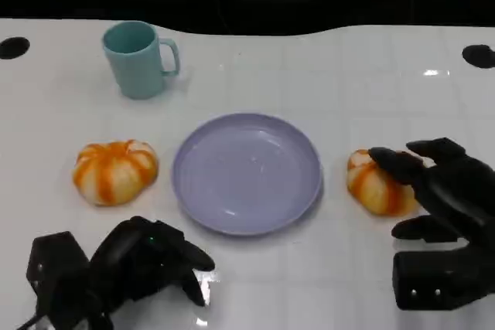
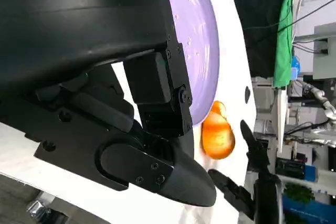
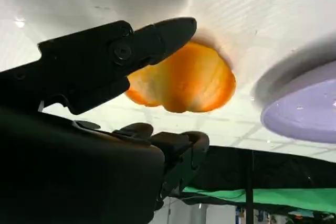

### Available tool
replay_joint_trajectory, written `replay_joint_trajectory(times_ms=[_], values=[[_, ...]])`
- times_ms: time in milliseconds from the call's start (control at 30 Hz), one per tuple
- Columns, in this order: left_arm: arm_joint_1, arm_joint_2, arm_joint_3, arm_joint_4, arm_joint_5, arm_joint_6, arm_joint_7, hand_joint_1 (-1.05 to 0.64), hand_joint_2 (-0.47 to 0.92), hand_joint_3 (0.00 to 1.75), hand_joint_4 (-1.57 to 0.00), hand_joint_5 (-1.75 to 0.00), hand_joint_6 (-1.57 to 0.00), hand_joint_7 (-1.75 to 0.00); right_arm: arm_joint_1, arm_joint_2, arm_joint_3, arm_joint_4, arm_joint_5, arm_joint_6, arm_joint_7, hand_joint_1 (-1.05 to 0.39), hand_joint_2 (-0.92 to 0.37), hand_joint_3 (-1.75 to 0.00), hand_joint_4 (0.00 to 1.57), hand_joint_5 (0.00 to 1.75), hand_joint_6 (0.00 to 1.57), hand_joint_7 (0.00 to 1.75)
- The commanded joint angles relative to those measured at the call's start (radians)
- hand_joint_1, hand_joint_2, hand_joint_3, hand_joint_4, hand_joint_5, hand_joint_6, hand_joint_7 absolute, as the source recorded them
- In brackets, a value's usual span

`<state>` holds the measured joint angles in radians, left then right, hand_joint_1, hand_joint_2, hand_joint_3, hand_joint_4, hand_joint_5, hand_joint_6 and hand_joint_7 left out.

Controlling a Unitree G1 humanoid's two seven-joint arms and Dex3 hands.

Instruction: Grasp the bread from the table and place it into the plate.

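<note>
Two orange-and-white bread rolls lie on the white table, one on each side of the empty purple plate (image 1: 247, 171). The left roll (image 1: 114, 171) lies alone. My right hand (image 1: 445, 199) reaches around the right roll (image 1: 375, 185), one finger lying over its top and the thumb below, apart from it. The right wrist view shows that roll (image 3: 189, 82) on the table between a finger (image 3: 152, 38) and the thumb, with the plate (image 3: 304, 108) beyond. My left hand (image 1: 151, 262) rests low at the front left, holding nothing.
A teal mug (image 1: 139, 59) stands at the back left, handle to the right. The table's far edge runs along a dark background. The left wrist view shows the plate (image 2: 205, 40), the right roll (image 2: 218, 135) and my right hand (image 2: 252, 182) past it.
</note>
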<state>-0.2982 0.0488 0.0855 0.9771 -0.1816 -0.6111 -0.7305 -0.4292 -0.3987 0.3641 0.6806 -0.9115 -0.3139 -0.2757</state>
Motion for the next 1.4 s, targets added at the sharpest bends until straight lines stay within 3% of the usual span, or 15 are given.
replay_joint_trajectory(times_ms=[33,200,500,533,567,600,633,667,700,767,1067,1300,1400], values=[[0.001,0.016,0.005,-0.005,0.000,0.006,0.007,-1.05,0.92,0.02,-1.32,-0.87,-1.57,-0.09,-0.087,0.013,0.046,0.164,0.007,-0.008,-0.079,-0.53,-0.87,0.00,0.07,0.35,0.23,0.01],[0.006,0.018,0.000,-0.009,0.009,0.000,0.016,-1.05,0.92,0.03,-1.33,-0.87,-1.57,-0.09,-0.157,0.035,0.092,0.325,0.022,-0.035,-0.142,-0.54,-0.88,-0.01,0.09,0.33,0.22,0.00],[0.008,0.017,-0.001,-0.014,0.006,0.002,0.015,-1.05,0.92,0.03,-1.33,-0.87,-1.57,-0.08,-0.192,0.044,0.129,0.411,0.056,-0.079,-0.201,-0.54,-0.89,0.00,0.12,0.29,0.22,0.00],[0.010,0.017,-0.002,-0.017,0.007,0.002,0.017,-1.05,0.92,0.03,-1.33,-0.87,-1.57,-0.08,-0.194,0.048,0.128,0.428,0.065,-0.098,-0.224,-0.35,-0.88,-0.29,0.60,0.99,0.75,0.26],[0.011,0.017,-0.003,-0.020,0.008,0.003,0.018,-1.05,0.92,0.03,-1.33,-0.87,-1.57,-0.08,-0.197,0.050,0.129,0.442,0.072,-0.113,-0.241,-0.28,-0.82,-0.50,0.75,1.26,0.94,0.34],[0.012,0.018,-0.005,-0.021,0.014,-0.001,0.025,-1.05,0.92,0.03,-1.33,-0.87,-1.57,-0.08,-0.199,0.050,0.130,0.454,0.076,-0.124,-0.269,-0.25,-0.78,-0.62,0.83,1.40,1.03,0.38],[0.013,0.020,-0.007,-0.021,0.018,-0.003,0.029,-1.05,0.92,0.03,-1.33,-0.87,-1.57,-0.08,-0.202,0.050,0.134,0.462,0.078,-0.130,-0.286,-0.27,-0.68,-0.90,0.86,1.60,0.91,1.03],[0.014,0.020,-0.008,-0.022,0.021,-0.002,0.033,-1.05,0.92,0.03,-1.33,-0.87,-1.57,-0.08,-0.203,0.049,0.135,0.468,0.080,-0.133,-0.301,-0.27,-0.64,-1.02,0.87,1.67,0.83,1.31],[0.015,0.021,-0.010,-0.024,0.024,-0.001,0.037,-1.05,0.92,0.04,-1.33,-0.87,-1.57,-0.09,-0.204,0.047,0.134,0.471,0.084,-0.136,-0.315,-0.29,-0.60,-1.10,0.87,1.72,0.76,1.51],[0.015,0.020,-0.008,-0.026,0.021,-0.001,0.031,-1.05,0.92,0.04,-1.34,-0.88,-1.57,-0.09,-0.205,0.045,0.132,0.473,0.090,-0.141,-0.349,-0.30,-0.58,-1.12,0.86,1.74,0.69,1.68],[0.015,0.019,-0.005,-0.026,0.016,-0.001,0.023,-1.05,0.92,0.04,-1.33,-0.88,-1.57,-0.09,-0.209,0.042,0.125,0.461,0.114,-0.144,-0.423,-0.29,-0.54,-1.10,0.86,1.75,0.65,1.75],[0.016,0.017,-0.006,-0.033,0.017,0.002,0.028,-1.05,0.92,0.05,-1.33,-0.87,-1.57,-0.09,-0.212,0.040,0.109,0.402,0.131,-0.196,-0.520,-0.27,-0.49,-1.06,0.90,1.75,0.66,1.75],[0.019,0.016,-0.006,-0.040,0.017,0.015,0.035,-1.05,0.92,0.04,-1.34,-0.88,-1.57,-0.11,-0.212,0.039,0.100,0.356,0.146,-0.227,-0.529,-0.25,-0.43,-1.16,0.93,1.75,0.67,1.75]])
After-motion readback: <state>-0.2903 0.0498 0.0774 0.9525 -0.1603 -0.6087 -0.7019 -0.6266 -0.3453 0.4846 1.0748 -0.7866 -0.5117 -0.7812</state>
